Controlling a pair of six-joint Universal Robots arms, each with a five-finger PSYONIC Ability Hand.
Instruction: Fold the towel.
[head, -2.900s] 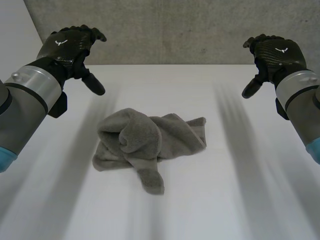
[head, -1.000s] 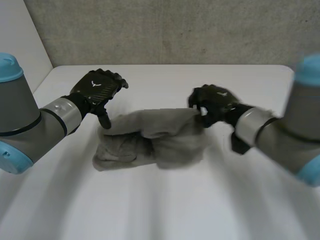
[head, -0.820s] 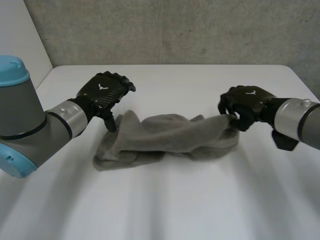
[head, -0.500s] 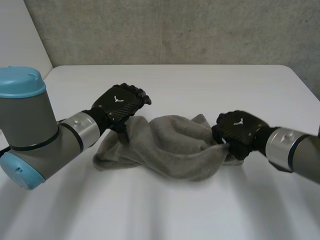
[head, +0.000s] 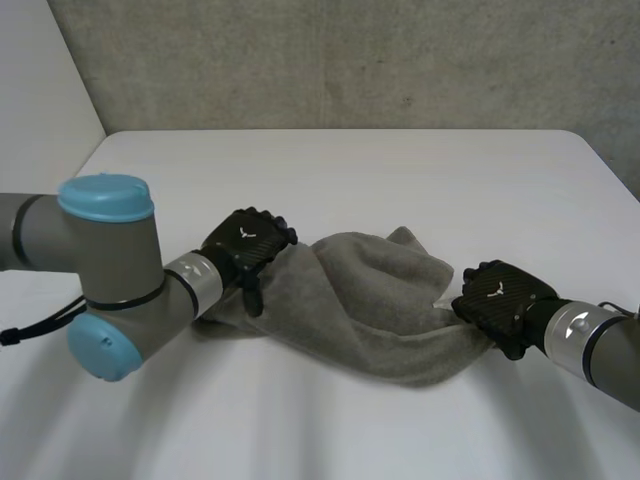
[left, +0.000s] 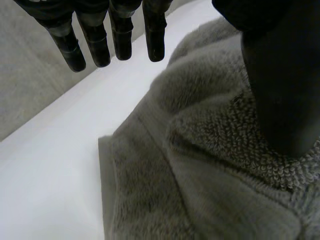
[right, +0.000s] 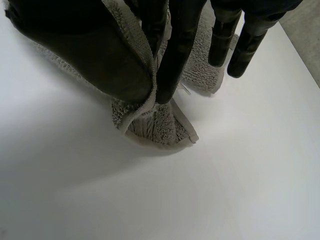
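1. The towel lies mid-table, drawn out as a rumpled band between the two hands. It is not flat, so I judge that no fold has begun.
2. Its right corner is pinched by the right hand between thumb and one finger, with the other fingers straight beside it. Holding a corner lets that hand pull the cloth taut and spread it.
3. The left hand is moving at the towel's left end. Its fingers are straight and clear of the cloth, over bare table, while its thumb presses into the pile. The hand is spread and grips nothing, and is likely still moving into place to grasp the towel.
4. The left end probably needs a true grip on a corner before the towel can be laid flat for folding.
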